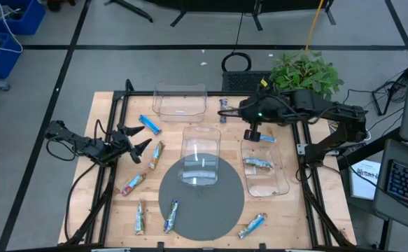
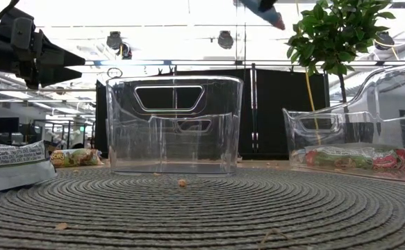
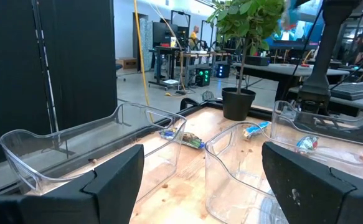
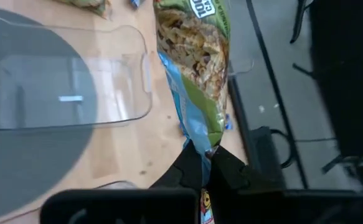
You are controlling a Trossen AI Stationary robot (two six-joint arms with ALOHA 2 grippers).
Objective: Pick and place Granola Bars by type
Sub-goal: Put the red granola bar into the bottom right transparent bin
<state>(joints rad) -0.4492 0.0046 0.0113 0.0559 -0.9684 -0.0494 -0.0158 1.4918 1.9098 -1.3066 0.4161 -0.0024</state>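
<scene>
Granola bars lie scattered on the wooden table: a blue one (image 1: 150, 124), tan ones (image 1: 155, 154) (image 1: 132, 183), others near the front edge (image 1: 141, 217) (image 1: 170, 215) (image 1: 252, 225). One bar (image 1: 259, 164) lies in the right clear bin (image 1: 282, 183). My right gripper (image 1: 254, 135) hangs above that bin's far end, shut on a green-and-blue bar (image 4: 193, 56). My left gripper (image 1: 139, 144) hovers open over the table's left part, near the tan bar, touching nothing; its fingers (image 3: 113, 180) frame the bins in the left wrist view. My right gripper (image 4: 207, 163) pinches the green-and-blue bar by the crimped end of its wrapper (image 4: 207, 149), between the two fingertips. The bar runs on straight out beyond the fingers. It is lifted clear of the table and bins, high in the low view (image 2: 261, 7).
A middle clear bin (image 1: 200, 133) stands partly on the round grey mat (image 1: 224, 210); a third bin (image 1: 179, 92) sits at the far edge. A potted plant (image 1: 305, 70) stands behind the right arm. One bar (image 1: 223, 108) lies near the far edge.
</scene>
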